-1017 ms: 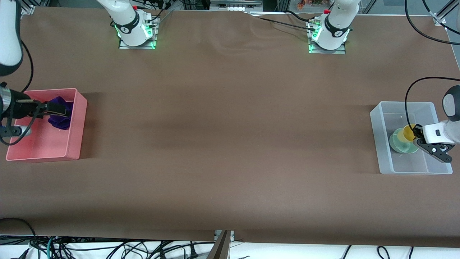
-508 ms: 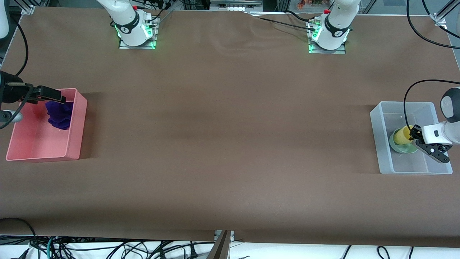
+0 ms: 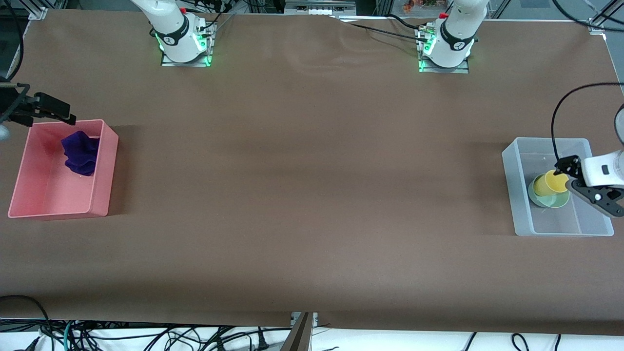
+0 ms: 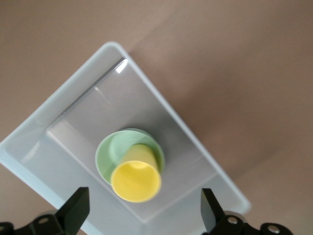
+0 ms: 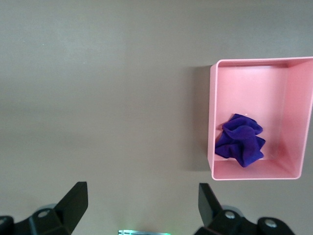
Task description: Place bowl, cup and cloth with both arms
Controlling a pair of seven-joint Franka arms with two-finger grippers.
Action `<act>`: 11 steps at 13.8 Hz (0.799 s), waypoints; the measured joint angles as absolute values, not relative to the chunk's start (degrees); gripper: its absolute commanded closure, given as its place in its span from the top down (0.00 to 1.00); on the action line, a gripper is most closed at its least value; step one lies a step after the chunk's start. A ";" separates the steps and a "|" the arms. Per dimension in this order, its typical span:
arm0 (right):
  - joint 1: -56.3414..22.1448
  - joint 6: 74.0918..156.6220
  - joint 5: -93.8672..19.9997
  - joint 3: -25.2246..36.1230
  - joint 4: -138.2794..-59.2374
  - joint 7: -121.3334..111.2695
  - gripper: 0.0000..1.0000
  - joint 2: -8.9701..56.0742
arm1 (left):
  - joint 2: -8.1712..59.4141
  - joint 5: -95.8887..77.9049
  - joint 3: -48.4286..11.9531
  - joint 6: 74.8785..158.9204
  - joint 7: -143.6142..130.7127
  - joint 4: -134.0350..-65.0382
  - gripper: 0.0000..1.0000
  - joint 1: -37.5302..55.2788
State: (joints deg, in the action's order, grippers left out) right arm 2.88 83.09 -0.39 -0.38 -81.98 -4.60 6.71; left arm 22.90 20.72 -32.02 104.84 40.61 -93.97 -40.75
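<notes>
Front view first, working from the near side of the table outward: the clear plastic bin (image 3: 512,185) at the left arm's end is holding the pale green bowl (image 3: 548,200), and the yellow cup (image 3: 551,184) is sitting inside that bowl, leaning over toward the outer edge of the table. The left gripper (image 3: 582,183) is hanging over this bin, well above the cup. Its fingers (image 4: 73,215) are spread wide in the left wrist view, with nothing between them, and the cup (image 4: 136,178) nested in the bowl (image 4: 110,149) is showing below and between them.

A little farther from the front camera, at the right arm's end, the pink bin (image 3: 109,146) is carrying the purple cloth (image 3: 80,153), rumpled up against the wall toward the table's middle. The right gripper (image 3: 46,108) is hovering over the bin's farthest rim, toward the table's outer edge. In the right wrist view its fingers (image 5: 73,203) are standing wide apart and empty, looking down on bare brown table (image 5: 98,98), with the pink bin (image 5: 212,122) and cloth (image 5: 240,146) off to one side.

All three items are lying in bins, so the placing looks finished. The relation that matters now is on the left arm's side: that open gripper is already well above the tilted cup, so a sideways move would pass clear above it. The right gripper is already off the cloth, too.
</notes>
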 measured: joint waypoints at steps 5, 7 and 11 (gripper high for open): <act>2.83 83.31 2.85 -2.08 -82.80 -4.60 1.00 6.73 | 18.75 18.60 -41.43 87.52 28.37 -84.48 1.00 -40.54; 2.78 83.31 3.54 -2.60 -82.81 -4.69 1.00 6.73 | 17.63 18.43 -42.44 85.65 27.24 -82.12 1.00 -39.83; 2.77 83.12 3.63 -2.63 -83.30 -5.07 1.00 6.55 | 11.64 13.76 -31.51 85.33 24.07 -81.65 1.00 -28.02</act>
State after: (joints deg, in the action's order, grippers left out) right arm 2.77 83.12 3.63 -2.63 -83.30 -5.07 6.55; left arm 11.64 13.76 -31.51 85.33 24.07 -81.65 -28.02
